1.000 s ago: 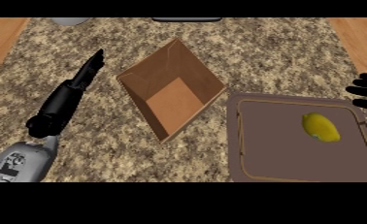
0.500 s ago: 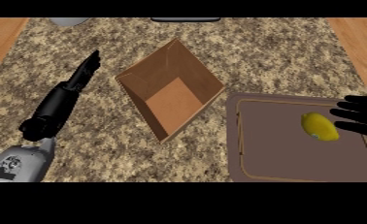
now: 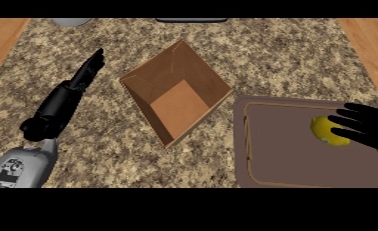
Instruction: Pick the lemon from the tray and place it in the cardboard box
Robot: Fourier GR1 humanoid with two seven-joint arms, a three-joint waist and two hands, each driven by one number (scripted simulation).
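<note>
The right hand (image 3: 359,126) is now reaching further in from the right edge than half a second ago. Its black fingers (image 3: 345,120) are spreading wide and fairly straight across the right side of the lemon (image 3: 323,131), not curling round it. The lemon, the box and the left arm are keeping their earlier places.

Nearest, right of the cardboard box (image 3: 181,108) and closer to the robot, the tray (image 3: 280,150) is lying flat. It is a dull brown rectangle with rounded corners and a raised lip, and its left corner is sitting just beside the box's right corner. The smooth yellow lemon is resting in the tray's right half, well apart from the box, with bare tray floor lying open between them.

Left of the box, the left hand (image 3: 87,71) is hovering with straight fingers held narrow together, pointing away from the robot. A strip of bare surface is separating it from the box's left wall.

The box is sitting turned like a diamond, open-topped, with plain brown walls sloping down to a lighter floor.

Beyond the box, the speckled granite surface (image 3: 288,55) is stretching open to its far edge, with wooden strips (image 3: 10,31) flanking both sides.
</note>
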